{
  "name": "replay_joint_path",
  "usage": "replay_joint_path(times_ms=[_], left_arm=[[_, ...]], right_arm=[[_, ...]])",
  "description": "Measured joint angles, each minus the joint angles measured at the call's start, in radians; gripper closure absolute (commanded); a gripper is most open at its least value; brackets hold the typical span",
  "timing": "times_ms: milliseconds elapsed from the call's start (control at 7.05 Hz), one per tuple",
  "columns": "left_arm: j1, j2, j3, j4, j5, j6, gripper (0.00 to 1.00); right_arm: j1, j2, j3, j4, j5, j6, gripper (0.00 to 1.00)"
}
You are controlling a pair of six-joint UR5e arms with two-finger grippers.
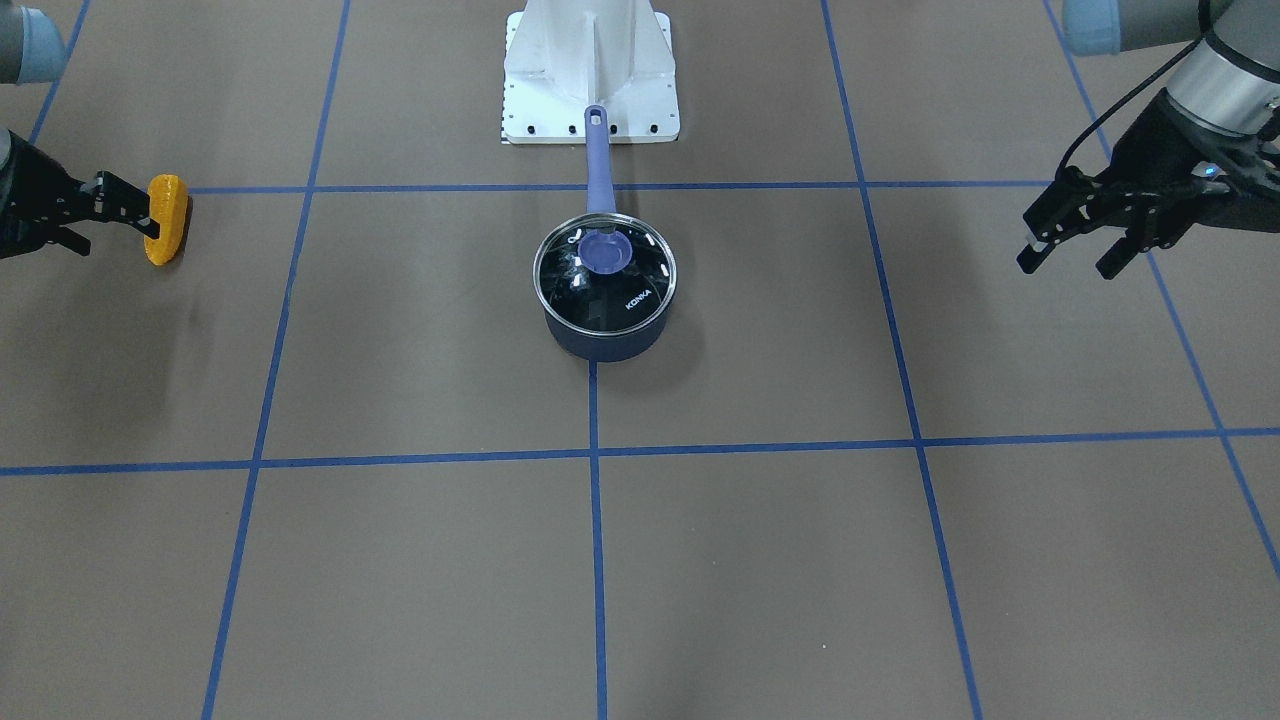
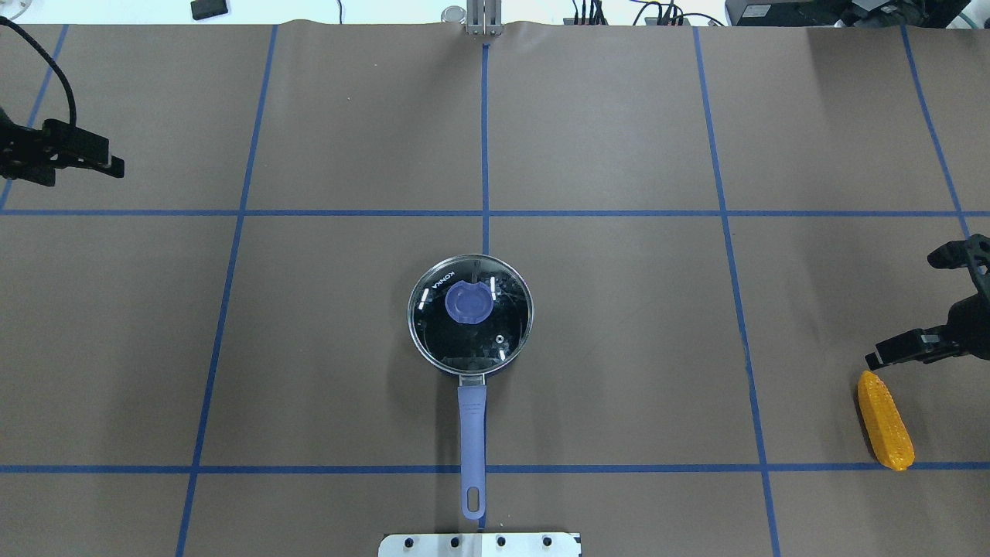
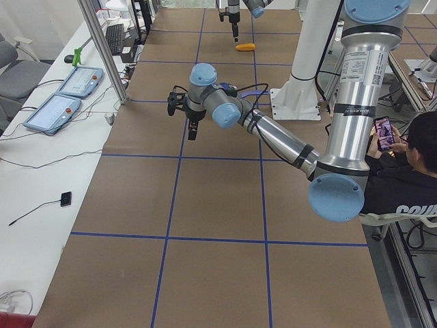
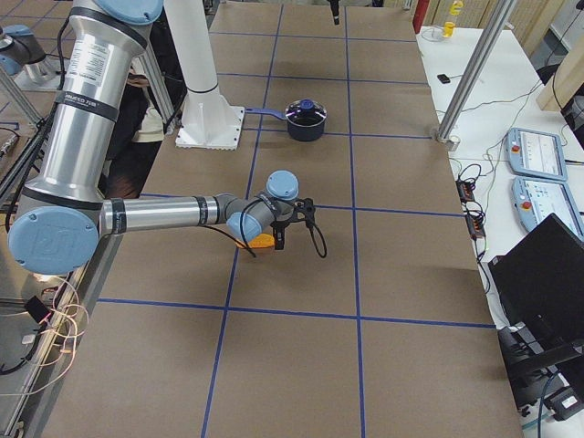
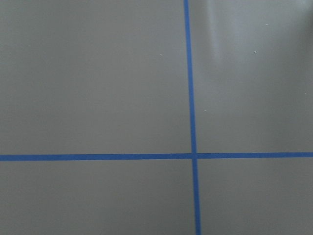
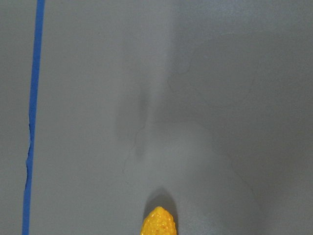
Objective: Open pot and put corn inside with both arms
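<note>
The pot (image 1: 606,338) stands at the table's middle with its glass lid (image 1: 606,275) and blue knob on top. Its long handle (image 2: 472,433) points toward the robot base. The corn (image 1: 166,220) lies on the table far to the robot's right; it also shows in the overhead view (image 2: 885,420), and its tip shows in the right wrist view (image 6: 159,223). My right gripper (image 1: 110,225) is open and empty, just beside and above the corn. My left gripper (image 1: 1068,262) is open and empty, held above the table far to the pot's other side.
The white base plate (image 1: 590,70) sits behind the pot's handle. Blue tape lines (image 5: 191,98) grid the brown table. An operator (image 3: 403,171) sits beside the robot. Control pendants (image 4: 538,151) lie on side benches.
</note>
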Motion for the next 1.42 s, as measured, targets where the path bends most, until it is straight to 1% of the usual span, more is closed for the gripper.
replay_joint_path(times_ms=[284,567,709,851,993,1418], left_arm=[[0.049,-0.037,-0.007,0.038,0.042,-0.040,0.02],[0.068,-0.061,-0.019,0.084,0.059,-0.048,0.02],[0.074,-0.067,-0.021,0.091,0.061,-0.049,0.02],[0.077,-0.070,-0.021,0.094,0.062,-0.050,0.02],[0.078,-0.070,-0.022,0.095,0.062,-0.050,0.02],[0.086,-0.072,-0.022,0.095,0.080,-0.050,0.02]], right_arm=[[-0.064,-0.020,0.007,0.044,-0.052,0.061,0.01],[-0.134,-0.046,0.007,0.093,-0.118,0.117,0.01],[-0.159,-0.056,0.007,0.100,-0.145,0.126,0.08],[-0.175,-0.063,0.006,0.102,-0.162,0.130,0.18],[-0.184,-0.066,0.006,0.103,-0.170,0.130,0.37],[-0.210,-0.069,0.006,0.104,-0.175,0.131,0.55]])
